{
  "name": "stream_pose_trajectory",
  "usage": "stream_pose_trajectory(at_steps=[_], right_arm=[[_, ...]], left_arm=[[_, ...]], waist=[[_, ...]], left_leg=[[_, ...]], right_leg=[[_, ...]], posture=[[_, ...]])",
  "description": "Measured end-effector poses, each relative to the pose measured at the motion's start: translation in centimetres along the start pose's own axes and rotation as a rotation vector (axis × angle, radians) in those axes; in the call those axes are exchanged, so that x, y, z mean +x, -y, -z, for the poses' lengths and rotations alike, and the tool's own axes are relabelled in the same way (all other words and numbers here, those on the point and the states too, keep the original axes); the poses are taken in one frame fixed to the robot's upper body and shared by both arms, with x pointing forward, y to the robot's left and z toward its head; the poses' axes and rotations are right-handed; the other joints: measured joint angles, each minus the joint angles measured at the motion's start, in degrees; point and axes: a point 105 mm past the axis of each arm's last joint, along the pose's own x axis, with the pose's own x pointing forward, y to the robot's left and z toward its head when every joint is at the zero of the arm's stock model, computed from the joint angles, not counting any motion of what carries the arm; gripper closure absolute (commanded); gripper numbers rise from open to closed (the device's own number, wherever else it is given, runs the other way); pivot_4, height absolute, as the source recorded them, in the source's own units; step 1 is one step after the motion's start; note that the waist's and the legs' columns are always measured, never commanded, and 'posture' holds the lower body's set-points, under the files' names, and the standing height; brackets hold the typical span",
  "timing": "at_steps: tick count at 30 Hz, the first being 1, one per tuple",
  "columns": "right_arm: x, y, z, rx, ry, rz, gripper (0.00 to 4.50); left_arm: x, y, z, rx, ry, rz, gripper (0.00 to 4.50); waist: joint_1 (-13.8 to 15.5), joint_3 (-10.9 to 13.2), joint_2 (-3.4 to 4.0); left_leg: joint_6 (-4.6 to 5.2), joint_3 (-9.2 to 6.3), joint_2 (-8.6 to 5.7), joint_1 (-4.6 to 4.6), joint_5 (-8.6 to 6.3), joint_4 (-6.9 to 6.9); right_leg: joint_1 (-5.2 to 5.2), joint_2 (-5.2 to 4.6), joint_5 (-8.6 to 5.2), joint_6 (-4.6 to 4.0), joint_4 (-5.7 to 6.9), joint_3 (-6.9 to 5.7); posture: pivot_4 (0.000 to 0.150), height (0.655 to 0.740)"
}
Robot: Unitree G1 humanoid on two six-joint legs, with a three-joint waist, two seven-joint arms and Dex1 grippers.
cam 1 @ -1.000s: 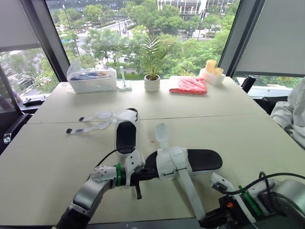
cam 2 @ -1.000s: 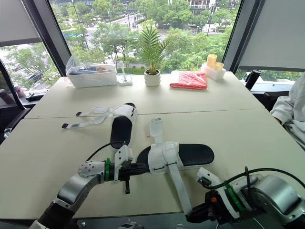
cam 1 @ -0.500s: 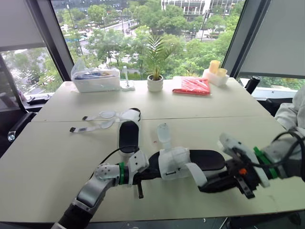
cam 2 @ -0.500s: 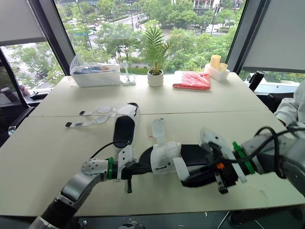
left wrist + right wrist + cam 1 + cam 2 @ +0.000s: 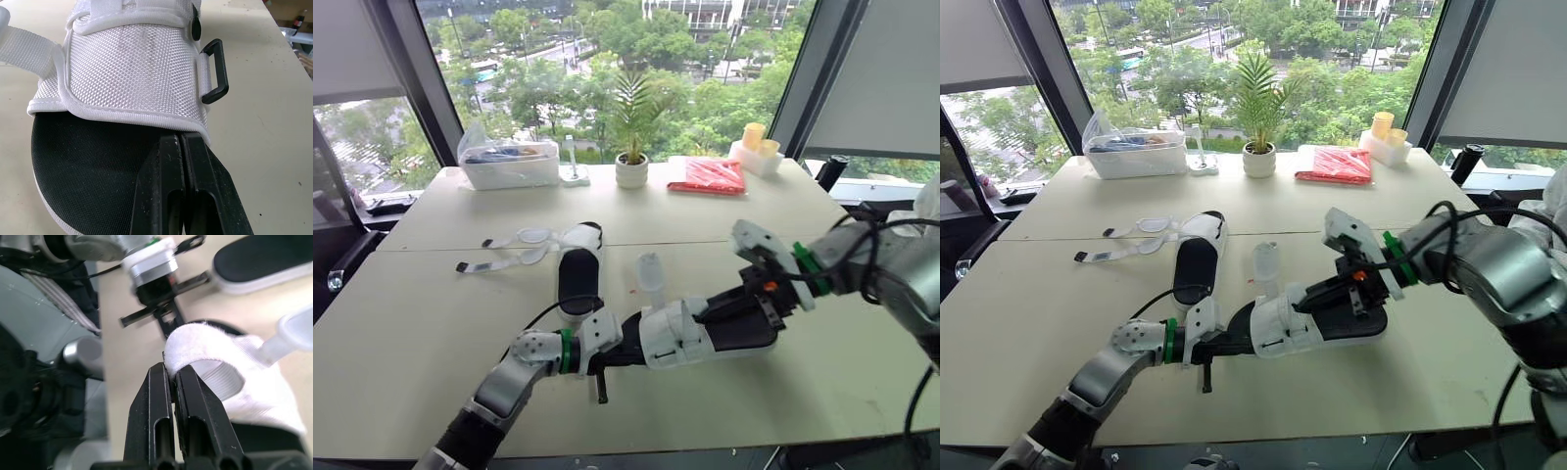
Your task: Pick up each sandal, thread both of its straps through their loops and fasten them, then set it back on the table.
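Left tool [image 5: 182, 142] was clamped shut on the edge of the upper of the black-soled, white-woven sandal [image 5: 677, 338] on the beige counter's [image 5: 431, 323] near half. Right tool [image 5: 169, 372] pinched its white fabric strap [image 5: 200, 340]; I'd fold it back over the upper to fasten it

Head stereo pair looks fwd/down over table [image 5: 411, 323]; L and R wrist cams view close-up from opposite ends, all sharing the near sandal [image 5: 1283, 331]
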Motion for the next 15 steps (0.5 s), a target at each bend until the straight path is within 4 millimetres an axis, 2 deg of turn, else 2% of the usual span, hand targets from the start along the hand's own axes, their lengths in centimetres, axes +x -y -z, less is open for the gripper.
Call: stream_pose_trajectory(at_steps=[9, 15], right_arm=[[1.7, 3.9, 1.0, -0.002, -0.004, 0.037, 4.46], [3.6, 6.5, 1.6, 0.052, 0.02, 0.053, 4.46]], left_arm=[[-0.1, 0.0, 0.1, 0.001, -0.007, -0.007, 4.5], [-0.2, -0.1, 0.2, 0.003, -0.009, -0.016, 4.5]], waist=[[-0.1, 0.0, 0.02], [-0.2, 0.0, 0.05]], left_leg=[[0.0, 0.01, -0.02, 0.06, 0.01, 0.01], [-0.01, 0.0, -0.02, 0.12, 0.02, 0.02]], right_leg=[[0.01, 0.01, 0.06, 0.02, 0.05, 0.0], [0.03, 0.03, 0.17, 0.12, 0.08, 0.02]], posture=[[0.15, 0.74], [0.15, 0.74]])
